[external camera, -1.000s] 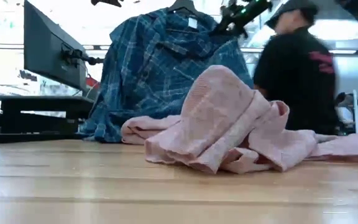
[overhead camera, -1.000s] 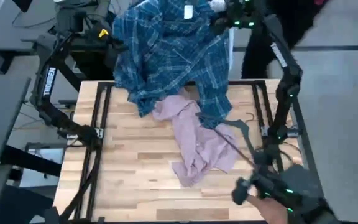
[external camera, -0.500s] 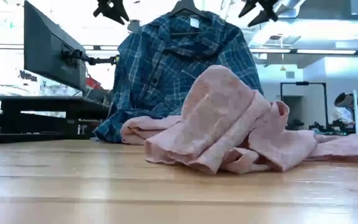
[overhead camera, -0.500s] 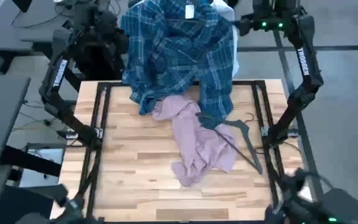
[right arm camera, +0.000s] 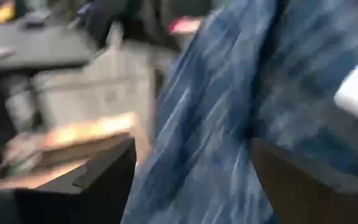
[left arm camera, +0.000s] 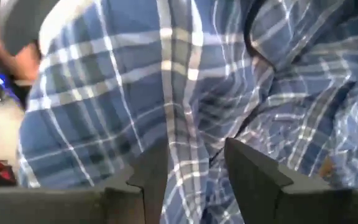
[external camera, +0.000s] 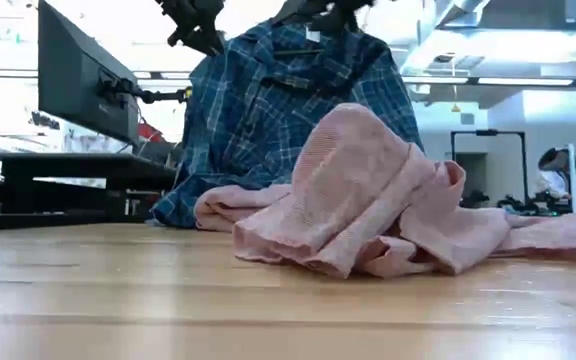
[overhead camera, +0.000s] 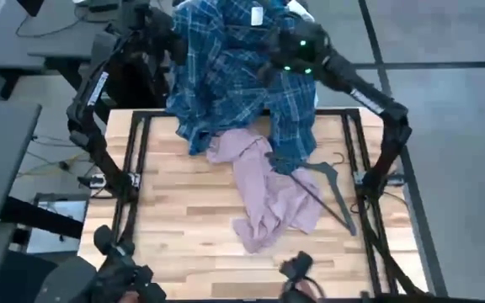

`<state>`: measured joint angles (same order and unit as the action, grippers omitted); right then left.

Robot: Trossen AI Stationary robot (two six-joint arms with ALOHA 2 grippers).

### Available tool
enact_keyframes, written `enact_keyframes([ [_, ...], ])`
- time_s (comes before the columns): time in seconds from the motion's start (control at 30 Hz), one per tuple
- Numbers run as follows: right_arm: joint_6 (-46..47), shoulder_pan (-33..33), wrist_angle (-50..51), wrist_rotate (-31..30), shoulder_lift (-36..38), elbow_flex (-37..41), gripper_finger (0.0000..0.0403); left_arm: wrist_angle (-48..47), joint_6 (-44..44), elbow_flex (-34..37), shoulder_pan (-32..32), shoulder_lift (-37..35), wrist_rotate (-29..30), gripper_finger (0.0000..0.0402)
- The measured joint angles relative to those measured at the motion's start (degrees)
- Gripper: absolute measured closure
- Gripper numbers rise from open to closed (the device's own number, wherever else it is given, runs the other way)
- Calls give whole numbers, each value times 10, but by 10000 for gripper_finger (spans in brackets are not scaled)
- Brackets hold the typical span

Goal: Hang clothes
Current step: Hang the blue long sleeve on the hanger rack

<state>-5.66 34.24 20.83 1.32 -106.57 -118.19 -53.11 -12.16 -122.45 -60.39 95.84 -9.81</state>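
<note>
- Up at the counter's (overhead camera: 175,244) far edge, the blue-and-white plaid shirt (overhead camera: 238,71) hangs on a hanger, its hem draping onto the wood.
- Left gripper (left arm camera: 194,168) — fingers parted, plaid cloth lying between them.
- Right gripper (right arm camera: 191,168) — fingers spread wide, plaid cloth between them, near the collar.
- Pink shirt (overhead camera: 268,194) lies crumpled mid-counter, beside a dark wire hanger (overhead camera: 331,194).

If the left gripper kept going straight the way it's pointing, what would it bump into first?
Most likely the plaid shirt. In the left wrist view the left gripper has its fingers apart with blue-and-white cloth filling the space just ahead. How close it is can't be told.
</note>
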Motion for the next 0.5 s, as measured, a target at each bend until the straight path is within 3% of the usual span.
enact_keyframes([
  [0.2, -31, 7, 49, -184, -128, -117, 101, -2, -31, 0, -11, -1, -1, 260],
  [0.5, 26, 25, 248, -191, -156, -156, 101, -27, -58, 0, -21, -1, -1, 260],
])
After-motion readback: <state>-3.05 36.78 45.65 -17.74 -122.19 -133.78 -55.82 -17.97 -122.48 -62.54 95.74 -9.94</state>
